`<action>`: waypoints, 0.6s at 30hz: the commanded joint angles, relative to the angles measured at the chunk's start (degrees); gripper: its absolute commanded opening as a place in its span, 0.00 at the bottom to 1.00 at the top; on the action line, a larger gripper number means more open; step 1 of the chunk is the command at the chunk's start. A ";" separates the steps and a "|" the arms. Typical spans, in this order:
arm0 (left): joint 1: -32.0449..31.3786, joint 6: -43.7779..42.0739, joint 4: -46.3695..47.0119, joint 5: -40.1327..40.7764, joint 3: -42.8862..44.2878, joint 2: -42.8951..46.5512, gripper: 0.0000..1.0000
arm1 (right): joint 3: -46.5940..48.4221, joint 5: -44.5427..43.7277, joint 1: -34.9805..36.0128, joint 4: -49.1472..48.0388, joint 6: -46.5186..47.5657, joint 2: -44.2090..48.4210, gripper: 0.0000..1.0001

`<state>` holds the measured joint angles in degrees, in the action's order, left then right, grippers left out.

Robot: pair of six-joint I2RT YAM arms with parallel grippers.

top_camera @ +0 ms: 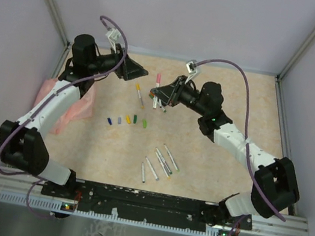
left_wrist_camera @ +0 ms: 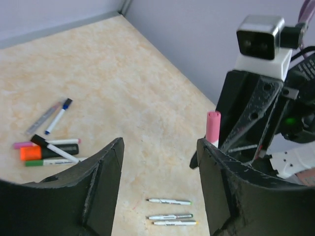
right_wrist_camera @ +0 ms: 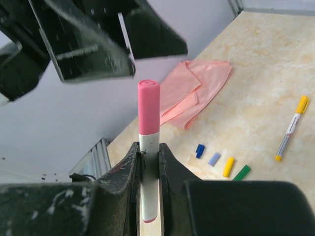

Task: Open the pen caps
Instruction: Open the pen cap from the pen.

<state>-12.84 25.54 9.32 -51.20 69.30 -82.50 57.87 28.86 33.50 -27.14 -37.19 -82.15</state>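
Note:
My right gripper (right_wrist_camera: pixel 148 153) is shut on the white barrel of a pen (right_wrist_camera: pixel 149 184) and holds it level above the table. The pen's pink cap (right_wrist_camera: pixel 148 112) is on and sticks out past the fingers toward the back of the table. My left gripper (left_wrist_camera: pixel 160 164) is open with nothing between its fingers, and the pink cap (left_wrist_camera: pixel 213 126) is just past its right fingertip. From above, the left gripper (top_camera: pixel 138 73) faces the right gripper (top_camera: pixel 163 94) at the back of the table. Loose caps lie in a row: blue (right_wrist_camera: pixel 200 150), lavender (right_wrist_camera: pixel 214 158), yellow (right_wrist_camera: pixel 228 166), green (right_wrist_camera: pixel 241 172).
Several uncapped pens (top_camera: pixel 159 162) lie at the front centre. A yellow-capped pen (top_camera: pixel 140 95) lies by the grippers. More capped pens and a dark highlighter with an orange end (left_wrist_camera: pixel 47 152) lie in a heap below the right gripper. A pink cloth (top_camera: pixel 77 107) lies at the left edge.

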 commanded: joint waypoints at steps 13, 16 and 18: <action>1.74 10.19 3.94 -1.83 2.58 -3.33 0.88 | 2.11 8.57 -0.80 2.49 1.84 -0.07 0.00; 0.60 13.64 10.39 -3.52 -0.13 -3.02 0.86 | 1.86 9.02 -0.88 1.57 1.00 -0.57 0.00; -0.47 15.61 13.37 -3.96 -1.60 -3.29 0.84 | 2.09 9.33 -0.89 1.47 0.57 -1.01 0.00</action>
<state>-11.68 36.80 14.28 -52.03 70.19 -86.65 57.87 36.45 33.08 -23.05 -35.86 -82.37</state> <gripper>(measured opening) 0.854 0.130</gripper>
